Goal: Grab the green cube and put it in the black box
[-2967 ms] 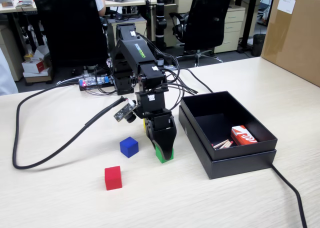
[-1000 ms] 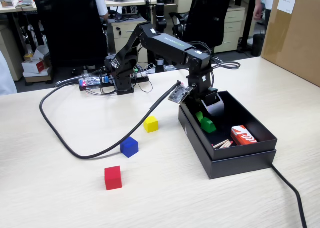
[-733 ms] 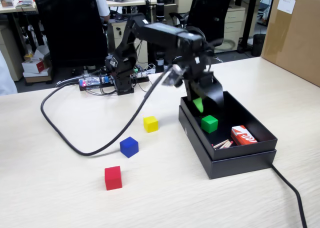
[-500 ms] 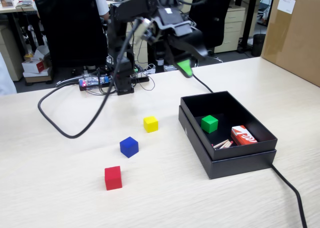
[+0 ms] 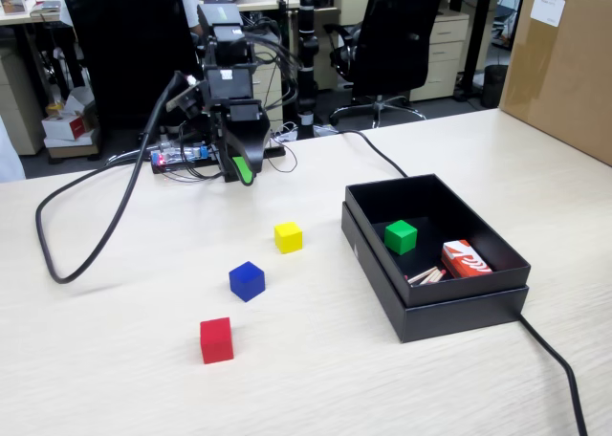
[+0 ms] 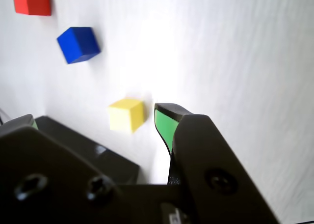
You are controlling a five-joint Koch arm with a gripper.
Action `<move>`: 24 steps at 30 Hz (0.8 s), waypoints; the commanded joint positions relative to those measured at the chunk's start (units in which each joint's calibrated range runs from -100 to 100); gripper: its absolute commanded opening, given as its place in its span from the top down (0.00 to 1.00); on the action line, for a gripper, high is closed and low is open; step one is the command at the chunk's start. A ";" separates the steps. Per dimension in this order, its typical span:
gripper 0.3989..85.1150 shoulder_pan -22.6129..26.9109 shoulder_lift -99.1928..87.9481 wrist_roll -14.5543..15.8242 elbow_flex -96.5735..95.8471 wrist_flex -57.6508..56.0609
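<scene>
I see the green cube (image 5: 401,236) resting inside the black box (image 5: 432,307); my claw (image 6: 93,121), parted and empty, hangs over the desk (image 5: 287,379)

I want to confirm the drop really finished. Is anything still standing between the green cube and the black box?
Nothing does: the green cube already lies on the floor of the black box, beside a red-and-white packet. The gripper is away at the arm's base, holding nothing.

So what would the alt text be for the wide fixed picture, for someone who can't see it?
A green cube lies inside a black box on a pale table, beside a red-and-white pack. Yellow, blue and red cubes sit left of it; the arm's empty pincer hangs at the back.
</scene>
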 commanded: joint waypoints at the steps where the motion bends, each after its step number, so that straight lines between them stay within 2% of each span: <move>1: 0.42 -0.15 -6.57 -0.05 -1.15 2.65; 5: 0.42 0.15 -9.44 1.17 -7.23 4.81; 10: 0.40 -0.15 -10.13 1.27 -15.30 11.29; 15: 0.40 -0.88 -10.36 -0.20 -26.27 24.68; 24: 0.39 -0.68 -10.36 -1.95 -44.49 40.83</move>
